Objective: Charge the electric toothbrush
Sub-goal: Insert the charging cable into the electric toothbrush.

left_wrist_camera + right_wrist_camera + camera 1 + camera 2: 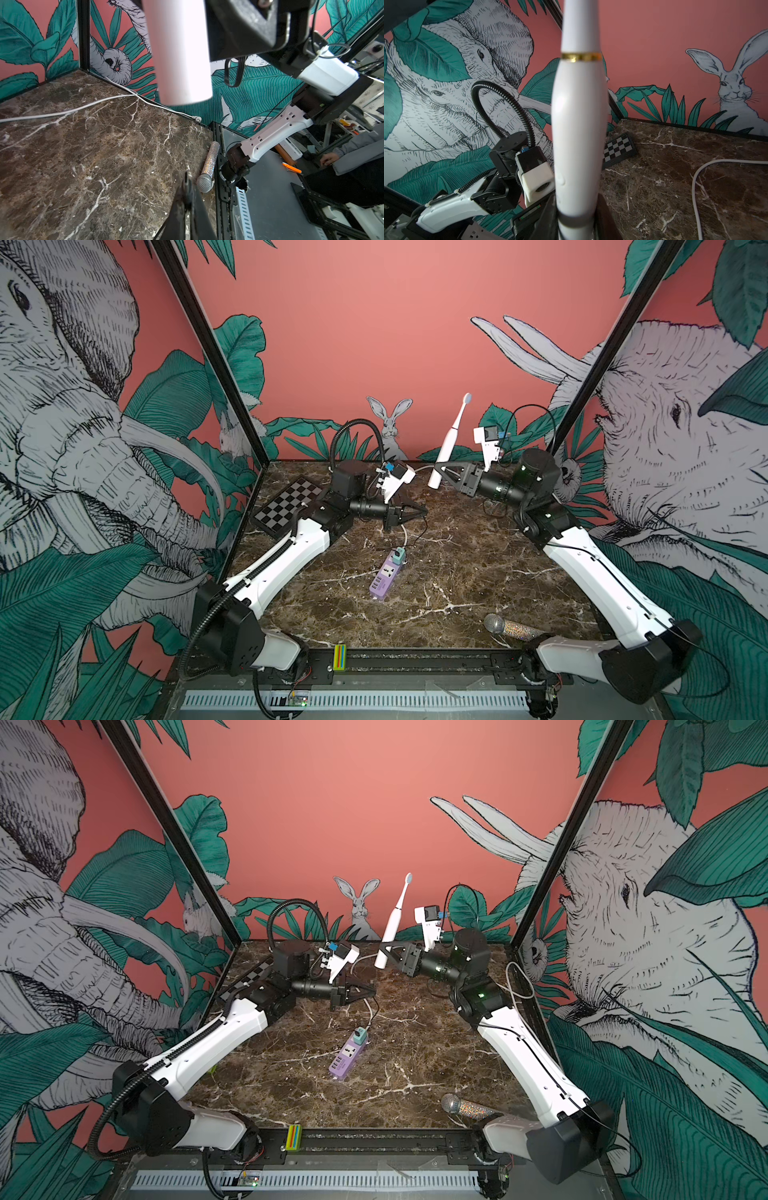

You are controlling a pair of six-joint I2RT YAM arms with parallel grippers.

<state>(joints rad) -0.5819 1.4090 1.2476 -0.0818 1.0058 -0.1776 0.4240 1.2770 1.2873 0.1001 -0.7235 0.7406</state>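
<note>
- Electric toothbrush, one: smooth white handle thickening toward the base, a gold ring where it narrowed to the neck, and a small bluish-white bristle head.
- Position: it was held clear of the table above the far edge, near that edge's middle. It stood tilted, head uppermost against the back wall and base lowest.
- Right gripper, one: it pinched the toothbrush low on the handle, just above the base.
- Left gripper, one: its jaws were pressed together on the small dark plug end of a black cable. It hung over the table just short of the toothbrush base.
- Power strip, one: lilac, lying flat near the table's middle.
- Teal adapter, one: seated in the strip's far end.
- Microphone, one: glittery body and silver mesh head, lying at the near right corner.
- Chessboard, one: lying at the far left corner, partly under the left arm.
- White cable, one: trailing across the far part of the table.
</note>
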